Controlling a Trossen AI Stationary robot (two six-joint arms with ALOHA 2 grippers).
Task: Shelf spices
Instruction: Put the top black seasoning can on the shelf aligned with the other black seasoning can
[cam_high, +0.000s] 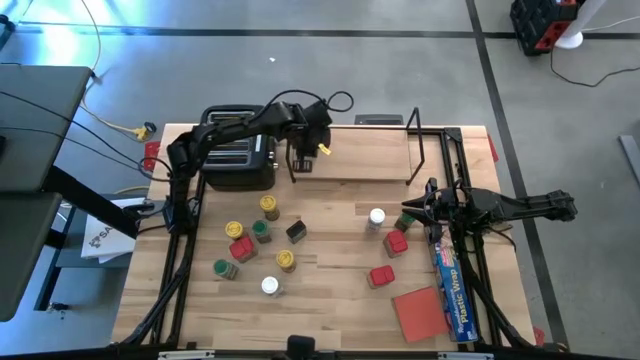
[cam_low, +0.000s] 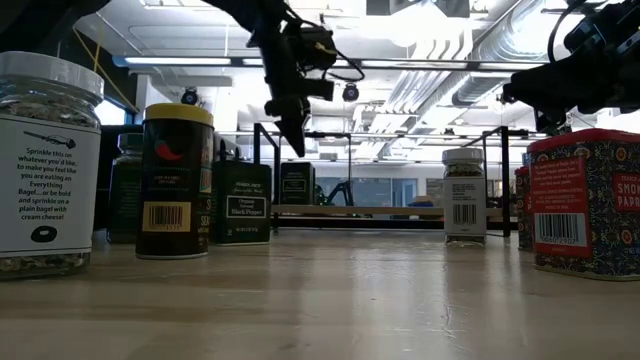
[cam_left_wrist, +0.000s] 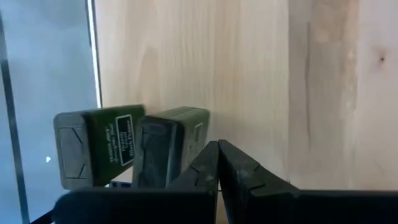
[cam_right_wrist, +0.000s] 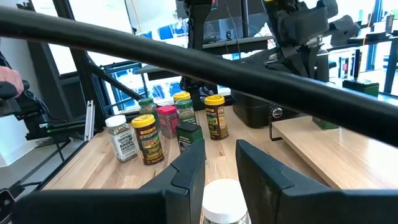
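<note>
We see the wooden table (cam_high: 330, 290) with the shelf (cam_high: 380, 160) along its far edge: black rod frame, light board base. The black toaster (cam_high: 238, 160) sits just left of it, touching or nearly so. The blue plastic-wrap box (cam_high: 452, 290) and flat red pad (cam_high: 420, 312) lie at the right near side.

Left gripper (cam_high: 300, 160) is over the shelf's left end, fingers (cam_left_wrist: 205, 171) pressed together, nothing between them. Two dark green square tins (cam_left_wrist: 134, 146) stand side by side on the board just beside it.

Right gripper (cam_high: 412, 215) is near the shelf's right end, fingers (cam_right_wrist: 186, 165) slightly apart and pointing sideways, a white-lidded jar (cam_high: 377, 217) beyond their tips, not between them.

Remaining spices are loose on the table: a cluster (cam_high: 255, 240) of yellow, green and white lids in front of the toaster, plus red square tins (cam_high: 388, 258) beside the box.

In the low view an open hall with ceiling pipes lies behind; near jars block only parts of the shelf.
</note>
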